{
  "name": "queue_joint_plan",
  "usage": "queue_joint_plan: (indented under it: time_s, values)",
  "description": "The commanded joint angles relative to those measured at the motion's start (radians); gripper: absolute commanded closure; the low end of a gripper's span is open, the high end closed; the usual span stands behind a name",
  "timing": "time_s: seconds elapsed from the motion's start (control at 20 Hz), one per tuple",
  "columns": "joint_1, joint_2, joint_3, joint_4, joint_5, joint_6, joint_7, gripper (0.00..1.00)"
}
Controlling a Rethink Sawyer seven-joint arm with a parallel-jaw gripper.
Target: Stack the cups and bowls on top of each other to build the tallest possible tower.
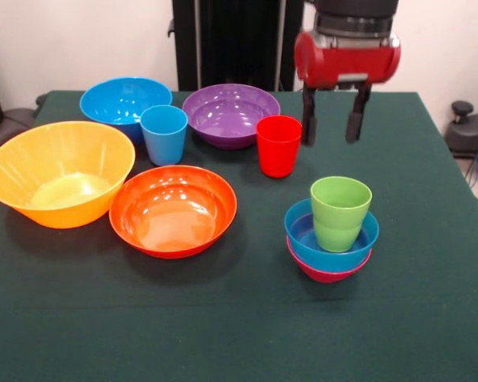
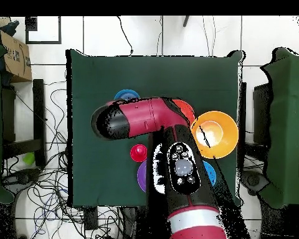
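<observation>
Three-piece tower (image 1: 331, 235): green cup (image 1: 339, 212) topmost; end effector (image 1: 332, 127) wide, empty, above

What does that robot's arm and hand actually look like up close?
The arm is made of thick, rounded, glossy red segments with black joints and a white band near the base. The hand hangs under a red, barrel-shaped wrist with a metal collar: two slim, straight black fingers, plain and unmarked. No loose cables show on the hand.

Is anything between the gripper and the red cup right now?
Nothing visible. The open gripper hangs above the green cup stack, well away from the red cup, with a bare gap between them. The green cup stack sits below the gripper, out of that path.
</observation>
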Motion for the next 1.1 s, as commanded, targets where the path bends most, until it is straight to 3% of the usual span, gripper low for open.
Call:
queue_joint_plan:
  time_s: [0.05,0.2,0.6,1.1]
  values:
    - [0.028,0.117,0.002,-0.015,-0.107,-0.068,0.018,0.00]
    - [0.010,0.139,0.030,-0.004,-0.093,-0.111,0.020,0.00]
    - [0.023,0.168,-0.003,-0.025,-0.119,-0.135,0.014,0.00]
    - [0.023,0.152,-0.026,-0.017,-0.123,-0.128,0.004,0.00]
